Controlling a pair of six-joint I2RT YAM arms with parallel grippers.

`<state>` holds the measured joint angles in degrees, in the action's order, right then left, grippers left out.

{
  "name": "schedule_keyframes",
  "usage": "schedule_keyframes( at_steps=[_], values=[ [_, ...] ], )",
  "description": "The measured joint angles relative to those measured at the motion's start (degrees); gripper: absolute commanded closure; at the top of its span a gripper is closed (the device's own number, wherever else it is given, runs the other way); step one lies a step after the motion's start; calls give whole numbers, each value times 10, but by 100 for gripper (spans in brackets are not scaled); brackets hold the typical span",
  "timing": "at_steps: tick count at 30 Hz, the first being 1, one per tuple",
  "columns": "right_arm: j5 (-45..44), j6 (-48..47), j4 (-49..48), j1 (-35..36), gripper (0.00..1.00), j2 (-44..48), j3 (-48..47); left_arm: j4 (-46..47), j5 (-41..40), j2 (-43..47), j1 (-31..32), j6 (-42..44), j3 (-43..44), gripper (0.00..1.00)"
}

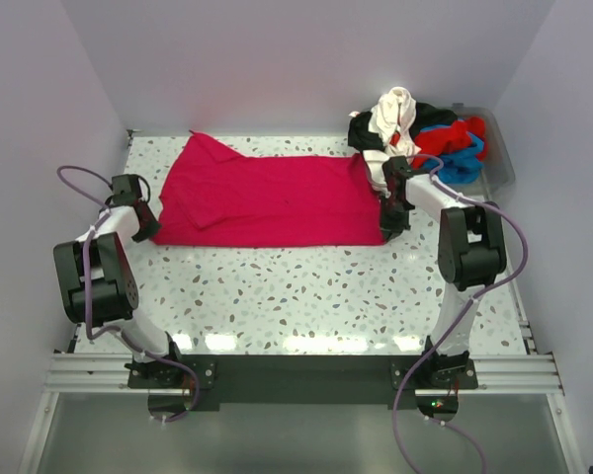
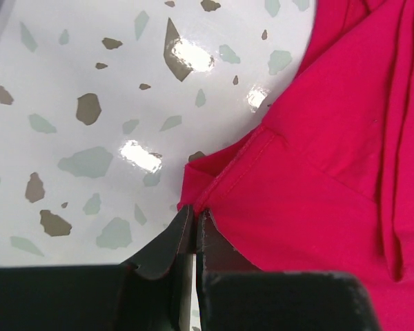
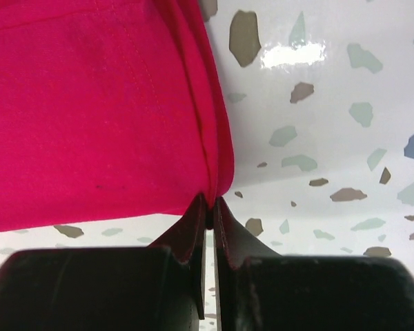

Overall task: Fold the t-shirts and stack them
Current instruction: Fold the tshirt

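A large crimson-pink t-shirt (image 1: 267, 197) lies spread across the back half of the speckled table. At its near left corner my left gripper (image 1: 154, 223) is shut on the hem; the left wrist view has the crimson-pink t-shirt (image 2: 331, 172) pinched between the black fingertips (image 2: 186, 227). My right gripper (image 1: 389, 229) is shut on the near right corner, and the right wrist view shows the crimson-pink t-shirt (image 3: 90, 110) folded edge caught between the fingers (image 3: 224, 224). A heap of other t-shirts (image 1: 415, 133), cream-white, black, red and blue, sits at the back right.
A clear grey plastic bin (image 1: 499, 158) stands at the back right corner, partly under the heap. White walls close in the table (image 1: 306, 296) on the left, back and right. The arms' bases sit on a rail (image 1: 296, 370) at the near edge.
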<state>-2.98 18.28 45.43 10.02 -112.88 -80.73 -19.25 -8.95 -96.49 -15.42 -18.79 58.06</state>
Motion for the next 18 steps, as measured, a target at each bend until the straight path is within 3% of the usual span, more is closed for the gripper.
schedule_keyframes(
  at_steps=[9,18],
  values=[
    [-5,-7,33,7,100,29,13,-37,-38,27,0,2,0,100],
    [-10,-2,61,61,100,56,63,-75,-114,40,0,-2,-1,100]
  ],
)
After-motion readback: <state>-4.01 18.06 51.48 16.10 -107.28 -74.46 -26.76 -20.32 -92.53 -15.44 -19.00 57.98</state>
